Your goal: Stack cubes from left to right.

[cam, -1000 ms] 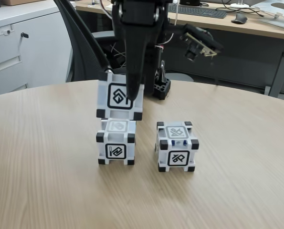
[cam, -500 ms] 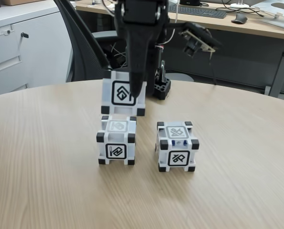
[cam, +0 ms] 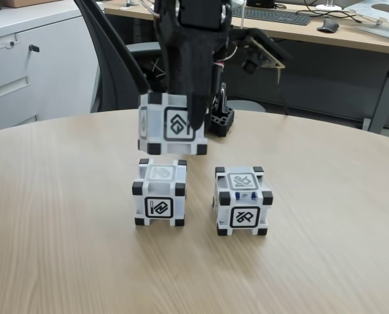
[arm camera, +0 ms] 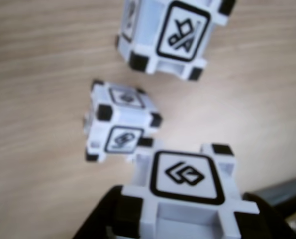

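The claw (cam: 195, 121) was squeezed tight on one cube (cam: 171, 124), holding it in the air. That cube hung just above the left cube (cam: 159, 193) on the surface (cam: 63, 216), a bit right of it.

You have three white cubes with black corners and black-framed symbols. The left cube (cam: 159, 194) and right cube (cam: 242, 201) sit upright on the table, apart. The third cube (cam: 171, 124) hangs above the left one, not touching.
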Robot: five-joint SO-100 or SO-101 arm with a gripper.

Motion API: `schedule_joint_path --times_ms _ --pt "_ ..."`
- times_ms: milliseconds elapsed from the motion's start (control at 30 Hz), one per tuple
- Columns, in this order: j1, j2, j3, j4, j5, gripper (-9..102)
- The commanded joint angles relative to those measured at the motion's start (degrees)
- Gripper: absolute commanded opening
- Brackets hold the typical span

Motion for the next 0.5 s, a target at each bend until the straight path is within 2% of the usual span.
schedule_joint_path --times_ms 0,167,467 --pt "0.4 0.4 -2.8 0.1 -3.9 0" --pt "0.5 0.4 -2.5 2.0 -9.1 0" --pt "0.5 0.4 -2.5 10.4 -15.8 0"
